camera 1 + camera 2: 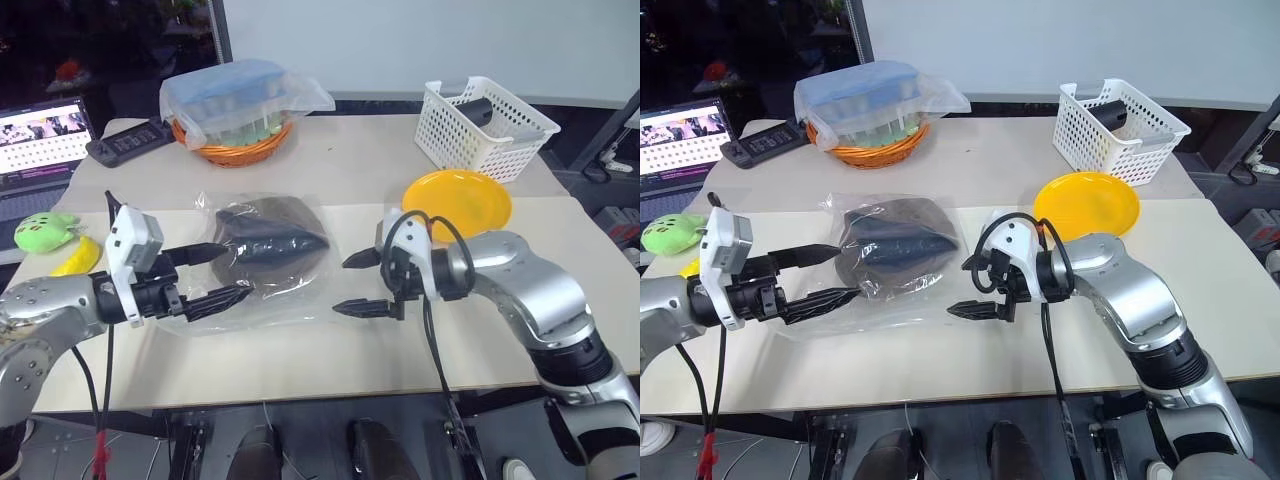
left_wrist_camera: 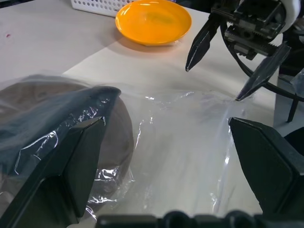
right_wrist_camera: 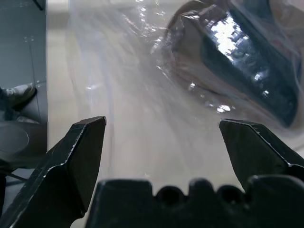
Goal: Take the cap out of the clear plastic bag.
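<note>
Table (image 1: 330,170): one bag (image 1: 300,300), one cap (image 1: 270,245)

A pale counter (image 1: 330,160) stood before a white wall (image 1: 420,40); a lit laptop screen (image 1: 45,140) glowed beside a dark corner.

Bare table (image 1: 300,350) fronts the bag (image 1: 262,255); yellow disc (image 1: 457,203) right, orange basket (image 1: 232,140) behind it.
</note>
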`<state>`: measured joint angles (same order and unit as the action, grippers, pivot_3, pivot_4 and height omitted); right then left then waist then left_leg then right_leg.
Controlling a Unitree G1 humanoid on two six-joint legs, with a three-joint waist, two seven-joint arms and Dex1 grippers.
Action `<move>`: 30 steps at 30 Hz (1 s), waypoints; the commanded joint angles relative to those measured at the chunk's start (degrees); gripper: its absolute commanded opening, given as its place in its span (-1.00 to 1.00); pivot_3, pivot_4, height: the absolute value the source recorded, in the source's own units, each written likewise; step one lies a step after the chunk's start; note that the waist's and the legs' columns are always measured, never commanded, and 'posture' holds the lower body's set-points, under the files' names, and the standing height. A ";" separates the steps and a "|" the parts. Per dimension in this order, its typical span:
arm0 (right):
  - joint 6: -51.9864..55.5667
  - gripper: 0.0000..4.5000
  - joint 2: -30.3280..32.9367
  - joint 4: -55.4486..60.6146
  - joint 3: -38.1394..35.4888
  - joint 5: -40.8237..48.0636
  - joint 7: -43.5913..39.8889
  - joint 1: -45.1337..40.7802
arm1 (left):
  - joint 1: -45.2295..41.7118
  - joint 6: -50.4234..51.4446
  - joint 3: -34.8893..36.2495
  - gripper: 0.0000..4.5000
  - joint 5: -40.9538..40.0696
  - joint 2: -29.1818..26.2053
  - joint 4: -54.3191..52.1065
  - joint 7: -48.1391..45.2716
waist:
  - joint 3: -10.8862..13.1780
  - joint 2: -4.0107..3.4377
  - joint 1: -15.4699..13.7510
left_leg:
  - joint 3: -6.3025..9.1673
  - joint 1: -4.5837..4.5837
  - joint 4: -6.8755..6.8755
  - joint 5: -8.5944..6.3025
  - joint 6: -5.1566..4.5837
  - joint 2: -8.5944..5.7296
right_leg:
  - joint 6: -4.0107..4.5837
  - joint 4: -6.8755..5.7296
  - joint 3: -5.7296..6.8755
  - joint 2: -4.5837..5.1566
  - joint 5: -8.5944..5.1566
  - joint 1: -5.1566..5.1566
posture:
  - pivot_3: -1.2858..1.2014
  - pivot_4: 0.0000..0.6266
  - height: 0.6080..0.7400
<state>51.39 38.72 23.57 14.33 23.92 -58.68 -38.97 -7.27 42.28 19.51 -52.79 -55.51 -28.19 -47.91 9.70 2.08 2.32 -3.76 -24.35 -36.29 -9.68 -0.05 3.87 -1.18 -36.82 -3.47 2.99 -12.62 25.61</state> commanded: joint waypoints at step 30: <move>-9.94 0.99 -5.86 -9.78 4.47 -9.09 10.60 -2.29 | -3.17 -0.69 0.35 1.00 2.55 0.72 1.08 -2.31 | 0.00 0.02 0.11 | 0.02 0.01 -0.06 0.00 0.00 0.01 | -0.19 -0.02 -0.02 -0.05 0.12 -0.02 | 0.03 -0.52 1.00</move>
<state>44.44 33.09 14.36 19.45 16.59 -49.24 -40.00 -10.56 42.32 17.97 -50.32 -54.80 -25.99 -50.22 9.70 2.10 2.43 -3.73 -24.35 -36.36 -9.68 -0.05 3.88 -1.54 -36.83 -3.50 2.93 -12.39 25.59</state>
